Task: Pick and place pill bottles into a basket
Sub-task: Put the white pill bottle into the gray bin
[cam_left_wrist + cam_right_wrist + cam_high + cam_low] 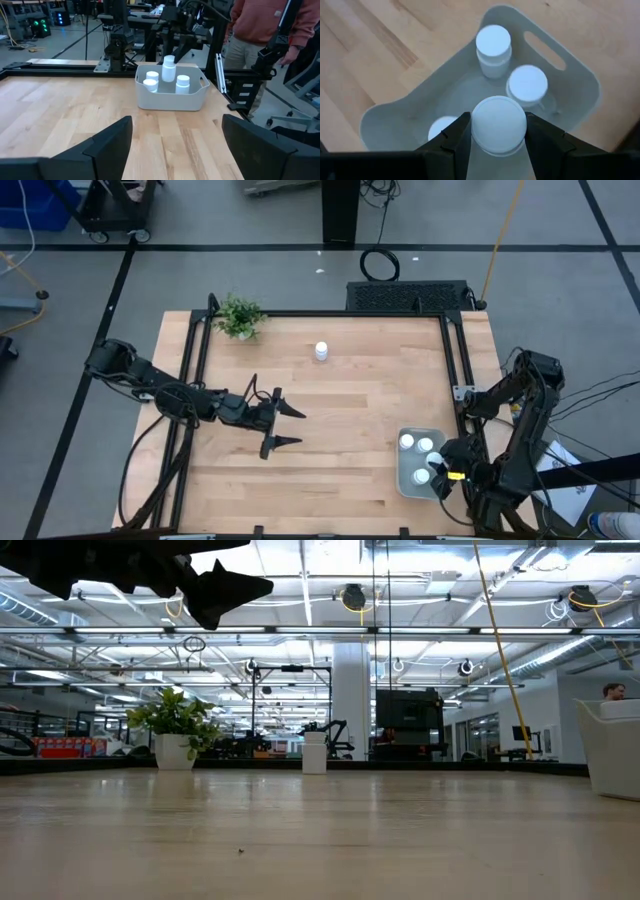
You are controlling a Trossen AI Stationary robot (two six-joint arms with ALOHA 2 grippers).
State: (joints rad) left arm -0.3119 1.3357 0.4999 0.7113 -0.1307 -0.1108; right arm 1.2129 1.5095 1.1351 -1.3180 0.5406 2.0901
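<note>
right arm holding a pill bottle over the basket

on the table [330,470], the basket [408,480] at the right front edge holds three bottles [493,44]; right gripper [496,131] fingers clamp a fourth bottle [498,124] above it; left gripper [287,426] fingers spread wide mid-table; fifth bottle [321,351] stands near the plant [238,316].

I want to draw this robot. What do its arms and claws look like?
Both arms are dark and jointed, with black cables running along them. The left claw has two pointed black fingers, like a beak. The right claw is dark too, with a small yellow mark beside it.
</note>
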